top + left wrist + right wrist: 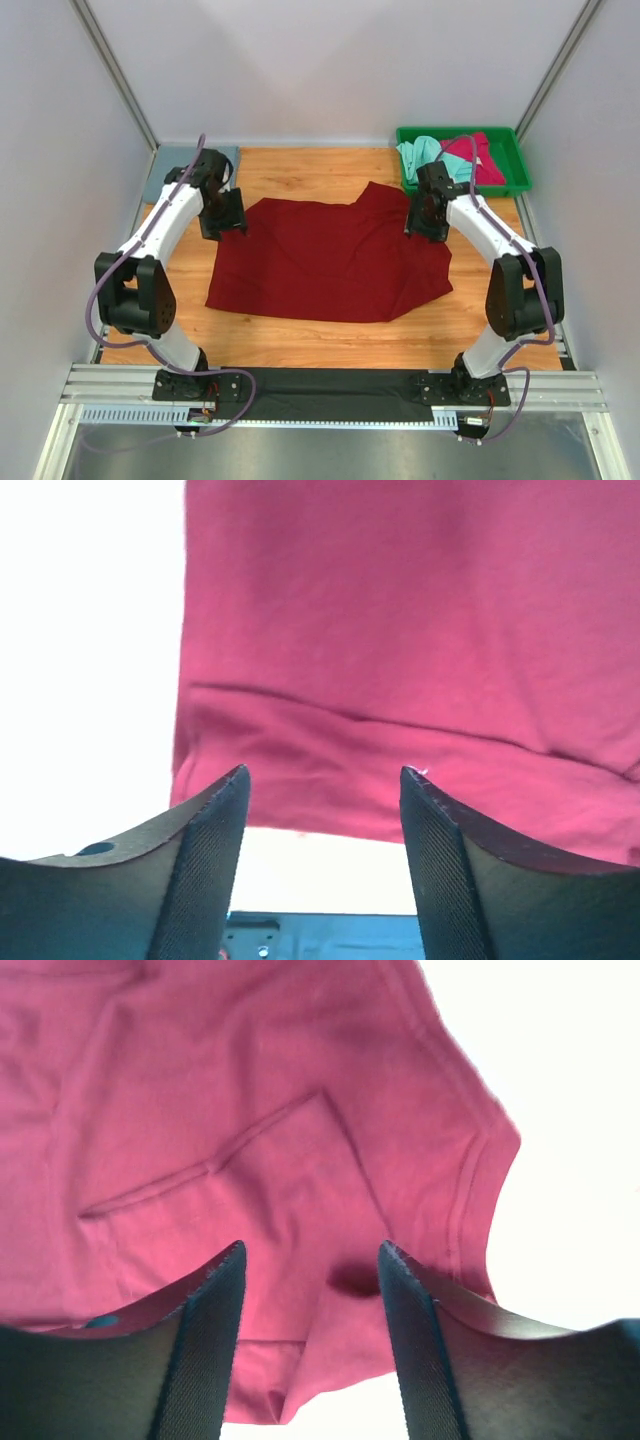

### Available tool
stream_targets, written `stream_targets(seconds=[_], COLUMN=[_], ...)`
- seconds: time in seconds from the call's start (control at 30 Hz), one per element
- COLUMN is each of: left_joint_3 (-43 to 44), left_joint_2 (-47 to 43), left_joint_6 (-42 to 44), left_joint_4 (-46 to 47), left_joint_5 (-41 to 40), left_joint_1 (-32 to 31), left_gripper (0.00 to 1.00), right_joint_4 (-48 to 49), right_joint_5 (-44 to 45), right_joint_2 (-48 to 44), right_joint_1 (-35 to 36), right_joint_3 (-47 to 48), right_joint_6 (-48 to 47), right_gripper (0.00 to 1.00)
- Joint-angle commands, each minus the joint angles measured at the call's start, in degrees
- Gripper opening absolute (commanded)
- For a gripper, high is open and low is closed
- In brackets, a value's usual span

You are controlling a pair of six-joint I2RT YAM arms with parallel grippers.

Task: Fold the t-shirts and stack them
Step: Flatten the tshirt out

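A dark red t-shirt [330,258] lies spread on the wooden table, partly folded at its far right. My left gripper [224,222] is open over the shirt's left side; in the left wrist view [325,780] the shirt's corner [400,660] lies just ahead of the fingertips. My right gripper [427,225] is open over the shirt's right sleeve; in the right wrist view [310,1255] the sleeve cloth [300,1160] lies between the fingers. A mint green shirt [425,152] and a pinkish-red shirt [480,158] lie crumpled in the green tray. A slate grey-blue shirt [165,178] lies folded at the far left, partly hidden by my left arm.
The green plastic tray [520,165] stands at the far right corner. White walls close in the table on three sides. A black mat [330,385] runs along the near edge between the arm bases.
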Motion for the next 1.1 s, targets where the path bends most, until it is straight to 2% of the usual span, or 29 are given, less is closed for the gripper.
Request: stream_targets(seconds=[0.0, 0.13, 0.17, 0.2, 0.23, 0.27, 0.47, 0.87, 0.97, 1.07], left_joint_3=[-5.5, -7.9, -8.2, -8.7, -8.9, -9.1, -14.4, -13.5, -13.3, -12.7], left_joint_2=[0.2, -2.0, -2.2, -2.3, -2.4, -2.5, -4.6, -3.0, -2.3, -1.6], left_joint_6=[1.3, 1.0, 1.0, 0.9, 0.6, 0.4, -1.0, -0.3, -0.3, -0.4], left_joint_4=[-0.7, 0.2, 0.1, -0.2, -0.6, -1.3, 0.1, 0.1, 0.2, 0.2], left_joint_5=[0.5, 1.0, 0.6, 0.0, -0.1, -0.1, 1.6, 1.5, 2.0, 2.2], left_joint_1=[2.2, 2.5, 2.5, 2.5, 2.6, 2.8, 2.7, 2.8, 2.9, 2.9], left_gripper=[0.67, 0.63, 0.61, 0.59, 0.57, 0.49, 0.47, 0.47, 0.47, 0.47], right_joint_4=[7.3, 10.4, 11.1, 12.0, 13.5, 14.1, 13.2, 12.4, 11.6, 11.0], right_joint_5=[-3.5, -3.7, -3.2, -3.5, -3.7, -3.9, -4.4, -1.9, -1.6, -1.2], right_joint_2=[-3.1, -1.4, -1.1, 0.0, 0.7, 1.7, 8.9, 14.6, 15.9, 16.6], right_joint_1=[0.0, -1.8, -2.1, -2.3, -2.6, -2.7, -2.7, -2.7, -2.5, -2.6], right_joint_3=[-6.4, -7.9, -8.0, -7.8, -7.6, -7.1, -1.4, 2.0, 2.6, 2.8], right_joint_6=[-0.1, -0.8, -0.9, -1.2, -1.3, -1.6, -1.7, -3.6, -3.1, -2.9], right_gripper=[0.55, 0.48, 0.44, 0.31, 0.26, 0.25, 0.31, 0.35, 0.34, 0.29])
